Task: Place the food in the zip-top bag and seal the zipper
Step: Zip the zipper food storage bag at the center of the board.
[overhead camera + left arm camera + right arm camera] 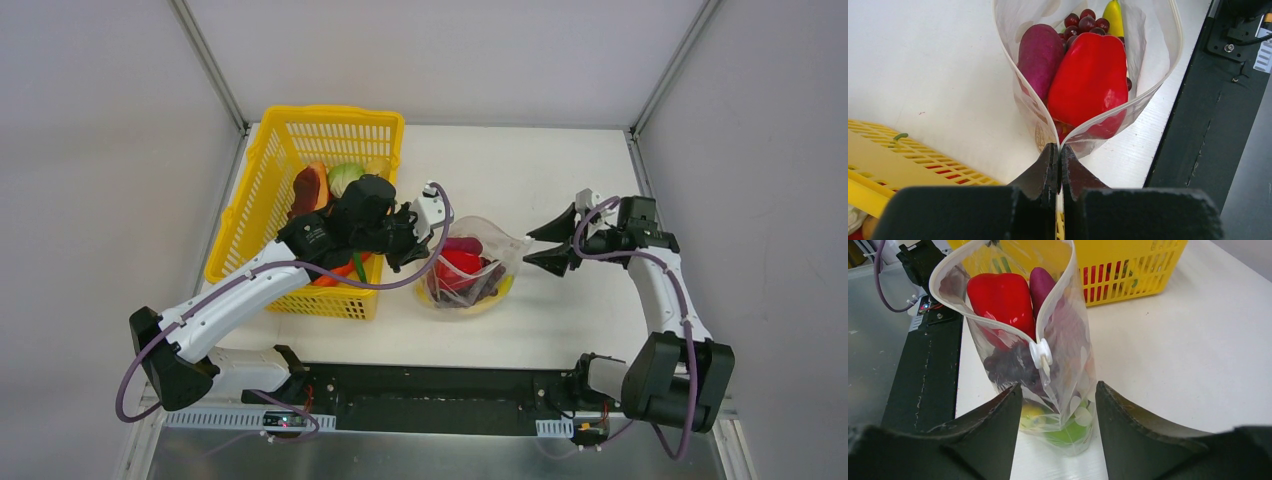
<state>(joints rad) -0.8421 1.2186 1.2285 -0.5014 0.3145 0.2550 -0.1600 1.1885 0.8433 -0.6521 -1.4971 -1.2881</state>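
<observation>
The zip-top bag (505,255) stands on the table with its mouth open. In it are a red pepper (1090,80), a purple sweet potato (1040,55), dark grapes (1087,22) and a yellow piece (1113,15). My left gripper (418,255) is shut on the bag's left mouth end (1059,150), next to the basket. My right gripper (530,248) is open and empty, just right of the bag. In the right wrist view the gripper (1058,390) faces the bag's near end, where a white slider (1041,352) sits on the zipper (998,322). A green piece (1068,432) lies at the bag's bottom.
The yellow lattice basket (250,225) stands left of the bag and holds more food: a brown-orange piece (310,185), a pale green piece (345,178) and an orange one (335,272). The black base rail (440,395) runs along the near edge. Walls enclose the table.
</observation>
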